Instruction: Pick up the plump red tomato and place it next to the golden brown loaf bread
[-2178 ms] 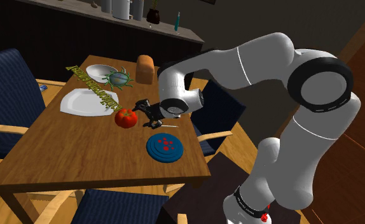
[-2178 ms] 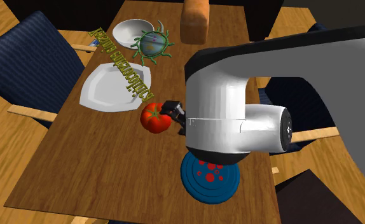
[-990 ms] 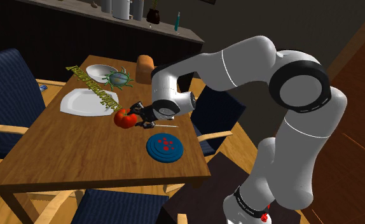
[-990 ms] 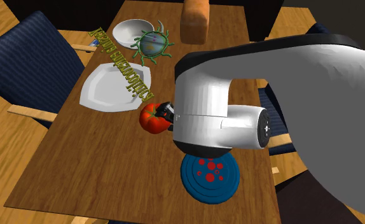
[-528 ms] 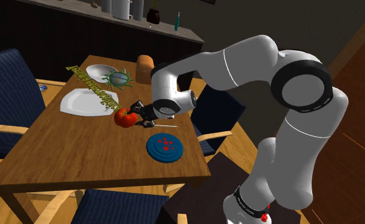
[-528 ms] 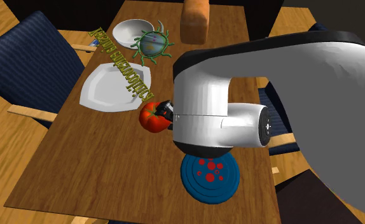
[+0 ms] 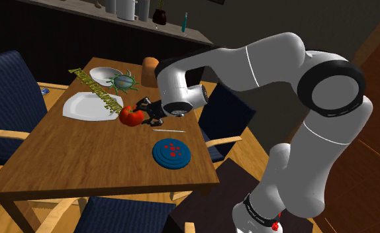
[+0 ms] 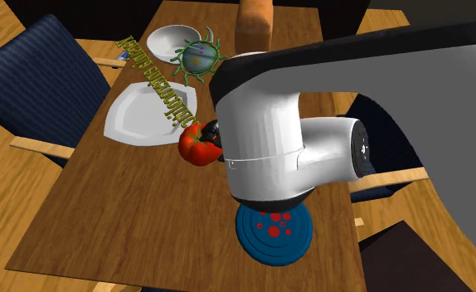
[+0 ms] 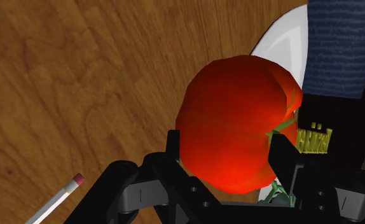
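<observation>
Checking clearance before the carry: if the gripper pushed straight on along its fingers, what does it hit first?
The gripper is shut on the tomato, so that leads. Past it, most likely the white plate at its edge, or the table right beside it; depth is unclear.

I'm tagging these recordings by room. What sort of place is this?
Most likely a home dining room or kitchen-diner: a wooden table flanked by blue upholstered chairs, set with a white plate, a bowl and a loaf, with containers on a shelf behind.
</observation>
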`<state>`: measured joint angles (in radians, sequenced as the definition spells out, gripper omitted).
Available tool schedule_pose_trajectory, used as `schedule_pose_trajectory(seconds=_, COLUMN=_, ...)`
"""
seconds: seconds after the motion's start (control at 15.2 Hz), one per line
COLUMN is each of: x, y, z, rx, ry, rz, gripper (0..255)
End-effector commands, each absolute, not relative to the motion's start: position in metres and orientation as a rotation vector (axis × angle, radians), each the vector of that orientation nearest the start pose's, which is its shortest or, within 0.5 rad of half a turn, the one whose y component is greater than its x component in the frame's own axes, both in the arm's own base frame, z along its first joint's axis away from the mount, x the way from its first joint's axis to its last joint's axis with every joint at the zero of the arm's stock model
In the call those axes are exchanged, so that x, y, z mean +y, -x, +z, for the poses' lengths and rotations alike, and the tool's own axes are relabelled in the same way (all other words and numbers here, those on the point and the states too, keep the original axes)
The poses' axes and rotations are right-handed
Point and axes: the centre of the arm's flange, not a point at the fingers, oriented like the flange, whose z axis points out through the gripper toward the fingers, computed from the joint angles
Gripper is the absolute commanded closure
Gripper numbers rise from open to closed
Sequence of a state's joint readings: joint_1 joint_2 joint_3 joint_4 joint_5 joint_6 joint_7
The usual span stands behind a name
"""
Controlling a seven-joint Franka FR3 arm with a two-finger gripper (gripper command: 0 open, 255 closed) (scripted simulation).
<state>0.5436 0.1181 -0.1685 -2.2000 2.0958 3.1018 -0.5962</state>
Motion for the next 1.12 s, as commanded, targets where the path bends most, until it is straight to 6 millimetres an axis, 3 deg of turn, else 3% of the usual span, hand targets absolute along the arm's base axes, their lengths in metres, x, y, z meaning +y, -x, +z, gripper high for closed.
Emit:
schedule_pose_trajectory(seconds=0.0, x=0.119, y=-0.502, z=0.344, rx=1.244, ry=2.029, rz=-0.619, gripper=255)
schedule_pose_trajectory(seconds=1.06, x=0.119, y=-0.502, z=0.428, rx=1.244, ry=2.029, rz=-0.619, gripper=255)
